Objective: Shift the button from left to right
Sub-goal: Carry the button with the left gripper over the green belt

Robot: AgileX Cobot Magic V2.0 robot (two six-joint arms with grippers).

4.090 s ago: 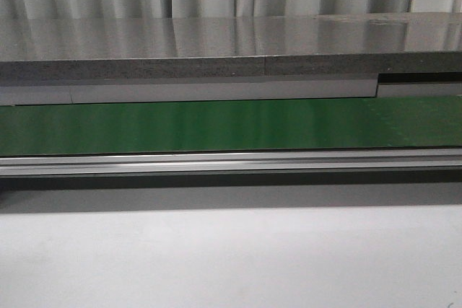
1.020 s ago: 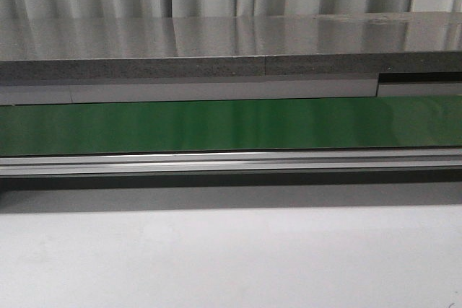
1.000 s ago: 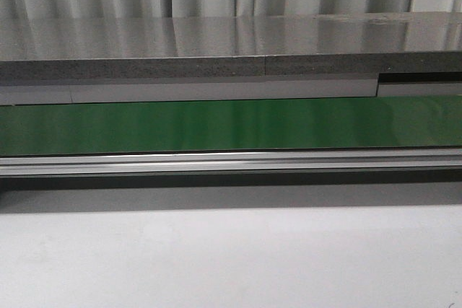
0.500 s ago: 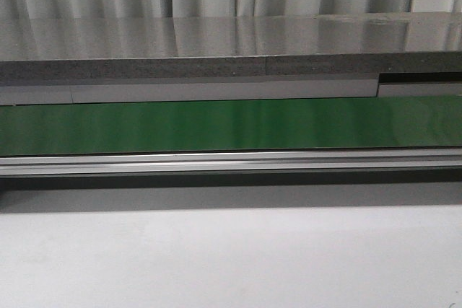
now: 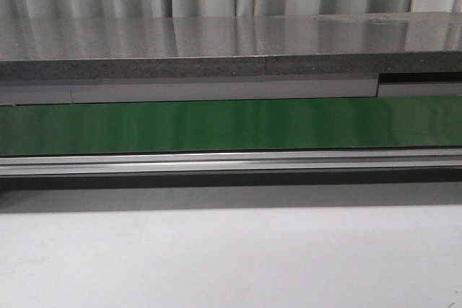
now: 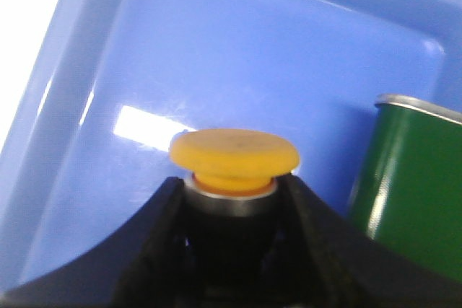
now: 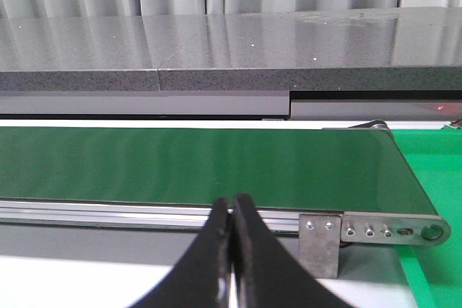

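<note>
In the left wrist view the button (image 6: 234, 155), with its round yellow-orange cap on a silver collar and black body, sits between my left gripper's (image 6: 232, 207) two black fingers (image 6: 162, 232), which are shut on its body. It is over a blue tray (image 6: 94, 106). My right gripper (image 7: 231, 210) is shut and empty, its fingertips pressed together in front of the green conveyor belt (image 7: 195, 164). Neither gripper nor the button shows in the front view.
The end of the green belt, with a silver rim (image 6: 415, 178), is beside the button. The green belt (image 5: 231, 124) runs across the front view, with an aluminium rail (image 5: 231, 161) in front and a grey counter (image 5: 231, 41) behind. A metal bracket (image 7: 321, 243) marks the belt's end.
</note>
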